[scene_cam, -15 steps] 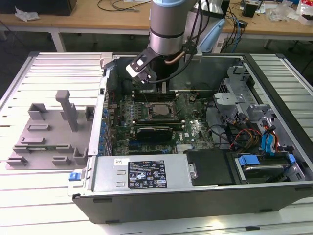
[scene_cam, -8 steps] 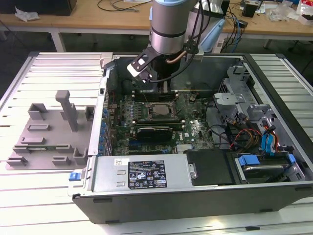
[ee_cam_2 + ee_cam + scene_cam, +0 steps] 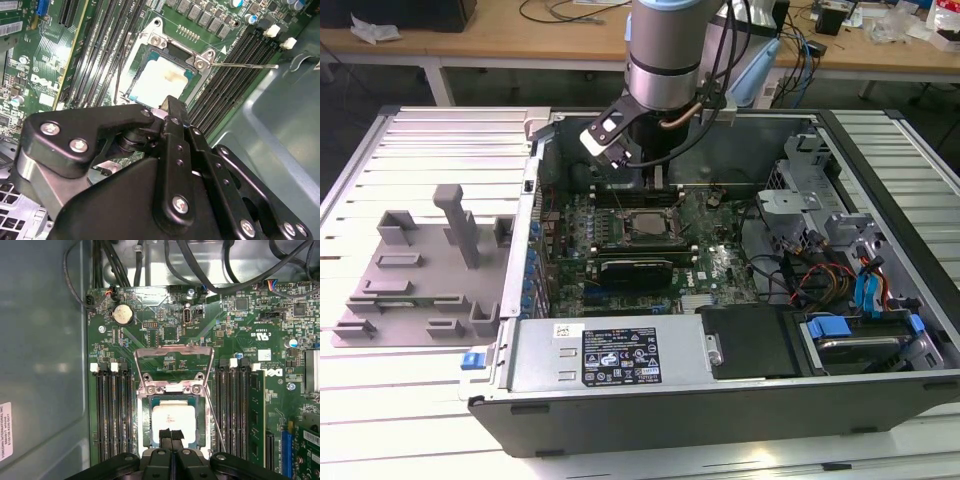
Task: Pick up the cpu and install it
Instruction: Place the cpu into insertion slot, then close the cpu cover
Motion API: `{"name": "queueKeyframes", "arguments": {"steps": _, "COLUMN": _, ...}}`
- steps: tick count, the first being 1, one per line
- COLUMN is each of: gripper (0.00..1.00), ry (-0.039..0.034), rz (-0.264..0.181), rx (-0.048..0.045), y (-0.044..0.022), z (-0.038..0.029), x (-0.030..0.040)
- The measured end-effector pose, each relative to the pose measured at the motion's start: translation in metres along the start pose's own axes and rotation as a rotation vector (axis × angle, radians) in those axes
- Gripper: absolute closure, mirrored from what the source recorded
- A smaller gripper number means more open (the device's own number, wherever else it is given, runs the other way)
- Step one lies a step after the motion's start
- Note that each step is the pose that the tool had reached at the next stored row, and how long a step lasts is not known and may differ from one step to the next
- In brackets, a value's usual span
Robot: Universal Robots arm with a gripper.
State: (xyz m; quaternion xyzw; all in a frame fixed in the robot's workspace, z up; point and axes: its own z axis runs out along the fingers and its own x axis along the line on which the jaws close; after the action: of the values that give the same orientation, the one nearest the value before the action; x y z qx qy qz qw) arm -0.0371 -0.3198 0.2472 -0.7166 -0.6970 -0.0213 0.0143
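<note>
The open computer case (image 3: pixel 620 395) on the bench (image 3: pixel 410 400) holds the motherboard (image 3: pixel 720 268); the cpu (image 3: pixel 172 419) lies in its socket (image 3: pixel 142 410), hinged frame (image 3: pixel 172 351) raised; the claw (image 3: pixel 170 436), tips pressed together and empty, sits over one edge of the cpu.

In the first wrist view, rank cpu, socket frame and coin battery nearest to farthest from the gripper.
1. cpu, in the socket at the gripper.
2. socket frame, open, just beyond.
3. coin battery, by the board's edge.

Arm (image 3: pixel 665 60) upright, pincer (image 3: pixel 170 435) straight down, fingertips (image 3: pixel 164 436) tight together
</note>
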Motion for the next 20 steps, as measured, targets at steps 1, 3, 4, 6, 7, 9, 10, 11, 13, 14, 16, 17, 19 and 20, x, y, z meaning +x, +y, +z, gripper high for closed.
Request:
{"name": "queueKeyframes", "arguments": {"steps": 1, "gripper": 0.89, "ry": 0.0000, "rz": 0.000, "rx": 0.0000, "y": 0.0000, "z": -0.0001, "x": 0.0000}}
{"name": "queueKeyframes", "arguments": {"steps": 3, "gripper": 0.89, "ry": 0.0000, "rz": 0.000, "rx": 0.0000, "y": 0.0000, "z": -0.0003, "x": 0.0000}}
{"name": "queueKeyframes", "arguments": {"steps": 4, "gripper": 0.89, "ry": 0.0000, "rz": 0.000, "rx": 0.0000, "y": 0.0000, "z": -0.0006, "x": 0.0000}}
{"name": "queueKeyframes", "arguments": {"steps": 6, "gripper": 0.89, "ry": 0.0000, "rz": 0.000, "rx": 0.0000, "y": 0.0000, "z": -0.0010, "x": 0.0001}}
{"name": "queueKeyframes", "arguments": {"steps": 7, "gripper": 0.89, "ry": 0.0000, "rz": 0.000, "rx": 0.0000, "y": 0.0000, "z": -0.0012, "x": 0.0001}}
{"name": "queueKeyframes", "arguments": {"steps": 9, "gripper": 0.89, "ry": 0.0000, "rz": 0.000, "rx": 0.0000, "y": 0.0000, "z": -0.0014, "x": 0.0001}}
{"name": "queueKeyframes", "arguments": {"steps": 10, "gripper": 0.89, "ry": -0.0001, "rz": 0.000, "rx": 0.0000, "y": 0.0000, "z": -0.0016, "x": 0.0001}}
{"name": "queueKeyframes", "arguments": {"steps": 11, "gripper": 0.89, "ry": -0.0004, "rz": 0.000, "rx": 0.0002, "y": 0.0000, "z": -0.0023, "x": 0.0001}}
{"name": "queueKeyframes", "arguments": {"steps": 13, "gripper": 0.89, "ry": 0.0000, "rz": 0.000, "rx": 0.0000, "y": 0.0001, "z": -0.0061, "x": 0.0005}}
{"name": "queueKeyframes", "arguments": {"steps": 14, "gripper": 0.89, "ry": 0.0000, "rz": 0.000, "rx": 0.0000, "y": 0.0001, "z": -0.0072, "x": 0.0006}}
{"name": "queueKeyframes", "arguments": {"steps": 16, "gripper": 0.89, "ry": -0.0001, "rz": 0.000, "rx": 0.0000, "y": 0.0001, "z": -0.0128, "x": 0.0011}}
{"name": "queueKeyframes", "arguments": {"steps": 17, "gripper": 0.89, "ry": 0.0000, "rz": 0.000, "rx": 0.0000, "y": 0.0001, "z": -0.0148, "x": 0.0013}}
{"name": "queueKeyframes", "arguments": {"steps": 19, "gripper": 0.89, "ry": 0.0000, "rz": 0.000, "rx": 0.0000, "y": 0.0002, "z": -0.0186, "x": 0.0015}}
{"name": "queueKeyframes", "arguments": {"steps": 20, "gripper": 0.89, "ry": 0.0000, "rz": 0.000, "rx": 0.0000, "y": 0.0002, "z": -0.0207, "x": 0.0016}}
